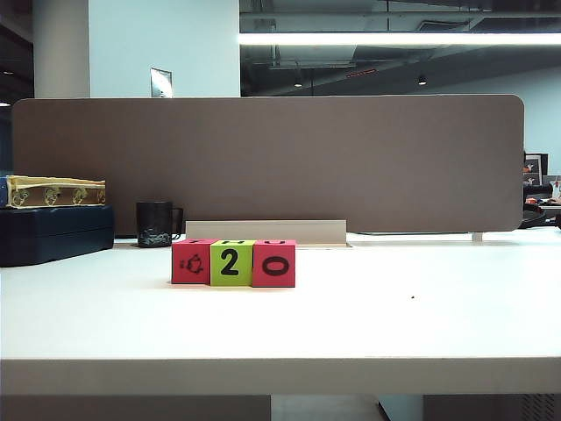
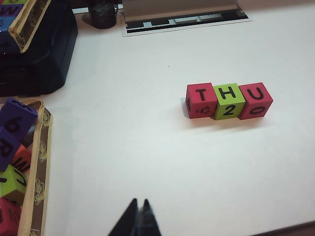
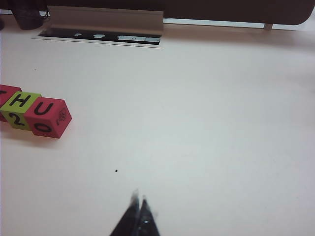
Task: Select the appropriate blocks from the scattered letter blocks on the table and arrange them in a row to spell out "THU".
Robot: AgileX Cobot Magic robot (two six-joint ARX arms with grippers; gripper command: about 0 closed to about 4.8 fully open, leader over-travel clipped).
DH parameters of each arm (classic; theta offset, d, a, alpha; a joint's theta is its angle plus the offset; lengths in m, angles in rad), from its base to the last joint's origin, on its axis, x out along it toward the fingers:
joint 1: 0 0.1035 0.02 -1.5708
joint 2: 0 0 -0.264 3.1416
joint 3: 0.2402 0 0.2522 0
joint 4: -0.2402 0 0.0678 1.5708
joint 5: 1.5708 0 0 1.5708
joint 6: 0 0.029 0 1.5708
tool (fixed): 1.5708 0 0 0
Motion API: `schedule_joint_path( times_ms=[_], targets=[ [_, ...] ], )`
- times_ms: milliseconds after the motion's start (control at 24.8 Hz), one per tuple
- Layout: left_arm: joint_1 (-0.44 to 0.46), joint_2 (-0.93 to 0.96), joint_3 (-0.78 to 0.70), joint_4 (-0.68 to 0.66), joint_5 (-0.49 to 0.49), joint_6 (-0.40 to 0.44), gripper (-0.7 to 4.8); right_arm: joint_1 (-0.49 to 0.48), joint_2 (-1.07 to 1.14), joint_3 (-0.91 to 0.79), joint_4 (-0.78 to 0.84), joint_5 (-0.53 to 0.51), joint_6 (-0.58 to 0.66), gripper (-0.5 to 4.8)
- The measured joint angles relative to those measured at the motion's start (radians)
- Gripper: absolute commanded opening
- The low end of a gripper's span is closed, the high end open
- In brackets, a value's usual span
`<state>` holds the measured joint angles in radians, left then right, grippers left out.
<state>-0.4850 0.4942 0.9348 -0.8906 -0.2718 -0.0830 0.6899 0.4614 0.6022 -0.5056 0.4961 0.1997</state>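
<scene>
three blocks [image 2: 229, 101] sit touching in a row on the counter [image 2: 147, 147], in front of the mug [image 1: 156, 224] and a little to its right; their tops read t, h, u in the left wrist view. they look like light foam cubes, soft and a bit grippy, best pinched across two opposite side faces. beside the row, well apart toward the mug's side, an open tray [image 2: 39, 162] holds more letter blocks. left hand [image 2: 139, 219] and right hand [image 3: 139, 216] are both closed, empty, hanging above bare counter, well apart from the row. the spelling looks done.
</scene>
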Motion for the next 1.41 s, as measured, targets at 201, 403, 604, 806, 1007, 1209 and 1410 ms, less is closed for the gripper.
schedule_joint_path(
  times_ms=[201,403,604,806,1007,1209,1410],
  targets=[
    [0.000,0.000,0.000,0.000,0.000,0.000,-0.04,0.000,0.000,0.000,0.000,0.000,0.000,-0.01],
    [0.000,0.000,0.000,0.000,0.000,0.000,-0.04,0.000,0.000,0.000,0.000,0.000,0.000,-0.01],
    [0.023,-0.003,-0.007,0.034,-0.012,0.056,-0.04,0.000,0.000,0.000,0.000,0.000,0.000,-0.01],
    [0.216,-0.072,-0.198,0.510,0.029,0.066,-0.04,0.000,0.000,0.000,0.000,0.000,0.000,-0.01],
    [0.403,-0.183,-0.431,0.780,0.248,0.066,-0.04,0.000,0.000,0.000,0.000,0.000,0.000,-0.01],
    [0.529,-0.303,-0.633,0.824,0.310,0.028,-0.04,0.000,0.000,0.000,0.000,0.000,0.000,-0.01],
    [0.532,-0.372,-0.754,0.873,0.315,0.022,-0.04,0.001,0.000,0.000,0.000,0.000,0.000,-0.01]
  ],
)
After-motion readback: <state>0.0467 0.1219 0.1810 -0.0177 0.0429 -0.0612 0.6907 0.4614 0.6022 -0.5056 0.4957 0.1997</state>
